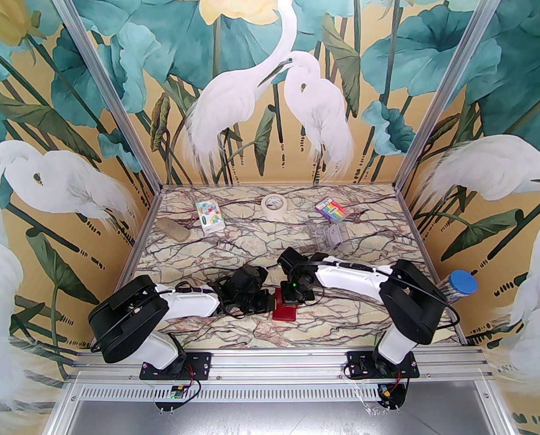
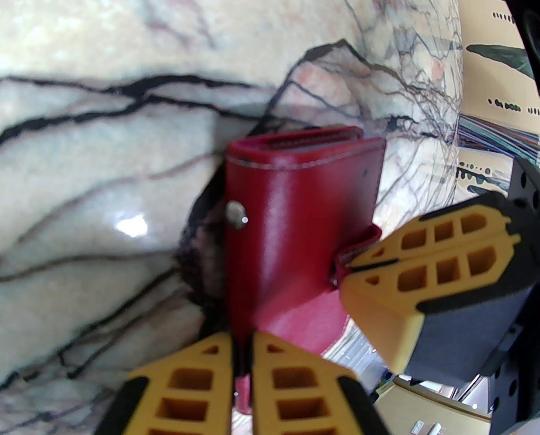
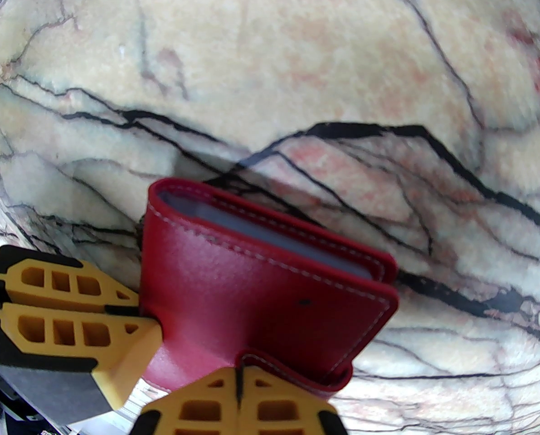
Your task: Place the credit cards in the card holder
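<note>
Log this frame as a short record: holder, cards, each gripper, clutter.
card holder: dark red, folded, held between both grippers over the marble table
credit cards: pale grey edges inside the holder's open end; count unclear
left gripper: shut on the card holder's lower edge
right gripper: shut on its tab
far table: tape roll, clear box, rainbow packet

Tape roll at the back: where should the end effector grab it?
Pinch the ring wall of the tape roll from straight above, one finger in the centre hole, one outside. It lies flat on the table, hole up, so the wall is thin and exposed; its full width may be too wide to span.
</note>
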`<state>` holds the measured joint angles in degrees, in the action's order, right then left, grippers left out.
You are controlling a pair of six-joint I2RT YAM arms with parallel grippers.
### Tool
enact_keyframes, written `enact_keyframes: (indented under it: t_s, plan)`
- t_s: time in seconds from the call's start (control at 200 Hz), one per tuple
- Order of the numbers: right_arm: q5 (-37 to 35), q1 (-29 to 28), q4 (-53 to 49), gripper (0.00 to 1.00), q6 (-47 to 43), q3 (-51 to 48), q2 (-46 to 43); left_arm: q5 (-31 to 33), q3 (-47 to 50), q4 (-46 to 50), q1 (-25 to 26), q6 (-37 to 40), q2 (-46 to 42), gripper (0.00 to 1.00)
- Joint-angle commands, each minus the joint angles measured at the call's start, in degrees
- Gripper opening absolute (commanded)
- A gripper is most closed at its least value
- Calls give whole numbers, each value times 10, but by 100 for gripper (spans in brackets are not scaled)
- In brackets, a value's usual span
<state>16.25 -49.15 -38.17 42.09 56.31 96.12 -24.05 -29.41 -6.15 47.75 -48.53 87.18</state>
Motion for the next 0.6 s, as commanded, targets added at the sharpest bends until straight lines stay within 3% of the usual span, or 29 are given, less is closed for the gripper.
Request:
enact_keyframes:
  t_s: [0.0,0.1,0.18,0.225,0.275,0.395,0.475,0.525,0.56,0.595]
  plan:
    - [-26,-6,-12,15,-8,9,-18,33,3,33,6,5,-32,19]
    - [-43,-4,-22,37,-16,25,-46,69,-2,72,6,19,-85,34]
    - [-69,-3,-37,47,-29,44,-70,122,-18,135,6,42,-150,46]
    - [-93,-2,-47,51,-40,59,-85,167,-27,176,6,59,-195,54]
    - [-125,3,-54,54,-53,75,-103,224,-41,225,5,81,-247,71]
    - [-221,27,-53,61,-87,99,-171,386,-73,324,-1,140,-378,95]
    - [-303,50,-21,71,-115,84,-238,523,-73,346,-11,186,-464,99]
    - [-368,67,15,85,-135,60,-286,600,-65,343,-26,212,-512,99]
    - [-404,82,45,95,-150,35,-318,631,-51,324,-40,251,-544,100]
    - [-429,102,94,97,-180,6,-347,651,-29,287,-54,299,-572,100]
